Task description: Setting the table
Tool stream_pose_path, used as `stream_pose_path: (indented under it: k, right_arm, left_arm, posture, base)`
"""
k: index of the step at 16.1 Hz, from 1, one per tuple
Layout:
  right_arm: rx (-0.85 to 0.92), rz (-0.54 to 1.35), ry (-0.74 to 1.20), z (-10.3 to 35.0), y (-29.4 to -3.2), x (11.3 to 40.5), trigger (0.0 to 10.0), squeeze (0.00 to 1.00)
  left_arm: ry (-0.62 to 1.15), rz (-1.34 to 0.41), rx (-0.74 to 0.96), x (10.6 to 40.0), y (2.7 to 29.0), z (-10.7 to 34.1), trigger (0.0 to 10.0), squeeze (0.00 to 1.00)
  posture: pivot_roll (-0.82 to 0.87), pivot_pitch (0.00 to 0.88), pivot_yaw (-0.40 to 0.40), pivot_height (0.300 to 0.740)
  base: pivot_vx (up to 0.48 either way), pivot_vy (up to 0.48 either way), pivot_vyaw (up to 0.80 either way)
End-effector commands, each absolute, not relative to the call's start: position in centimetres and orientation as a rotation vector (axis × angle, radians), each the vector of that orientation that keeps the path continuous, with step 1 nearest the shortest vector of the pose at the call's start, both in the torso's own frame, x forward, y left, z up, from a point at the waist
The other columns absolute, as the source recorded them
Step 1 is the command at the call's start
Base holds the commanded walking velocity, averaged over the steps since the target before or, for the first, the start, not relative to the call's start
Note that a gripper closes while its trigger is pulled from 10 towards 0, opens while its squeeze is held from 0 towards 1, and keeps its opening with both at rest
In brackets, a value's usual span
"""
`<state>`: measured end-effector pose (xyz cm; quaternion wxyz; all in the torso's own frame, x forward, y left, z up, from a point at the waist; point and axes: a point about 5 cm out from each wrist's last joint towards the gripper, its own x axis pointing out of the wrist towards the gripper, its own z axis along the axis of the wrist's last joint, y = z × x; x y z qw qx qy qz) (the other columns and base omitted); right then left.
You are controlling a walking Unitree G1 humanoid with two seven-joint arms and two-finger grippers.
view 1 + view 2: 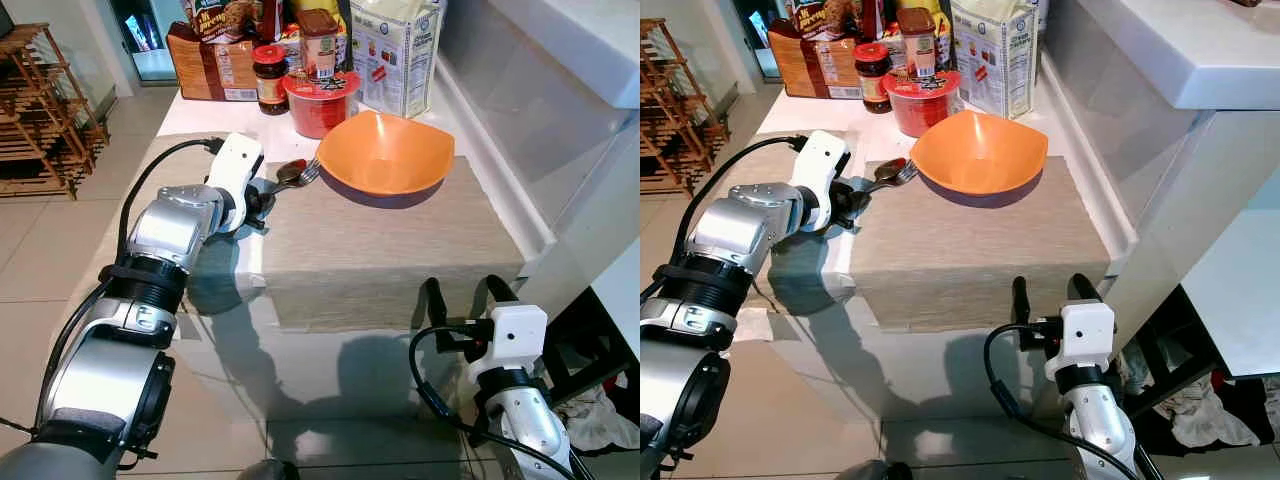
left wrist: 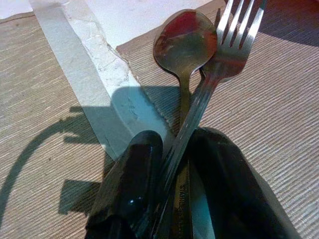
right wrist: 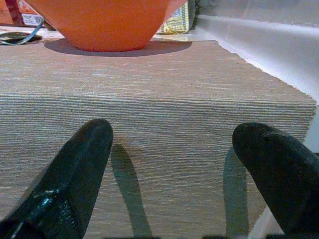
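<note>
Left gripper (image 2: 172,164) is clamped on the handles of a spoon (image 2: 184,45) and a fork (image 2: 234,40), both pinched together between its two black fingers (image 2: 132,184). The two handles cross just past the fingertips, so the spoon bowl and the fork tines fan apart. The cutlery is held low at the left edge of a beige woven placemat (image 1: 390,250), with the tines and the spoon bowl just beside the left rim of an orange bowl (image 1: 385,150); whether they touch the mat cannot be told. The bowl stands on the far part of the placemat. A second mat (image 2: 40,99) of the same weave lies to the left, with a bare strip of white counter (image 2: 94,84) showing between the two.

Right gripper (image 3: 174,174) hangs at the near edge of the counter, its fingers spread wide and holding nothing, pointed at the placemat where it drapes over the edge.

Behind the bowl stand a red tub (image 1: 320,100), a dark jar with a red lid (image 1: 270,80), a brown packet (image 1: 212,65) and a white carton (image 1: 395,50). A wooden rack (image 1: 40,110) stands on the tiled floor to the left.
</note>
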<state>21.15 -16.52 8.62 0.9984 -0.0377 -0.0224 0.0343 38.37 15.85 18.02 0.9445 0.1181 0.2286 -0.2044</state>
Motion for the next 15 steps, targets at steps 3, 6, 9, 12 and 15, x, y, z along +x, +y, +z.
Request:
stream_pose_path:
  k: [3,6,9,12,15]
  right_arm:
    - [-0.081,0.082,-0.046,8.7,-16.3,21.3,10.0,0.00]
    - [-0.084,0.084,-0.047,8.7,-16.3,21.4,10.0,0.00]
    - [-0.083,0.085,-0.046,8.7,-16.3,21.5,10.0,0.00]
    - [-0.082,0.089,-0.044,8.6,-16.2,21.5,10.0,0.00]
    - [-0.081,0.089,-0.044,8.6,-16.2,21.5,10.0,0.00]
  left_arm:
    - [0.480,-0.404,0.198,38.4,15.9,17.8,0.0,0.00]
    - [0.380,-0.361,0.127,38.9,16.0,19.4,0.0,0.00]
    - [0.294,-0.354,0.101,38.8,15.8,21.3,0.0,0.00]
    - [0.286,-0.354,0.087,38.5,15.9,21.6,0.0,0.00]
    - [0.270,-0.335,0.083,38.5,16.0,22.0,0.0,0.00]
  posture:
    - [-0.12,0.008,0.061,0.740]
    - [-0.12,0.000,0.057,0.740]
    - [-0.11,0.003,0.054,0.740]
    - [-0.11,0.004,0.054,0.740]
    - [-0.11,0.004,0.054,0.740]
  base:
    - [0.000,0.000,0.00]
    - [0.000,0.000,0.00]
    - [0.000,0.000,0.00]
    - [0.000,0.000,0.00]
    - [0.000,0.000,0.00]
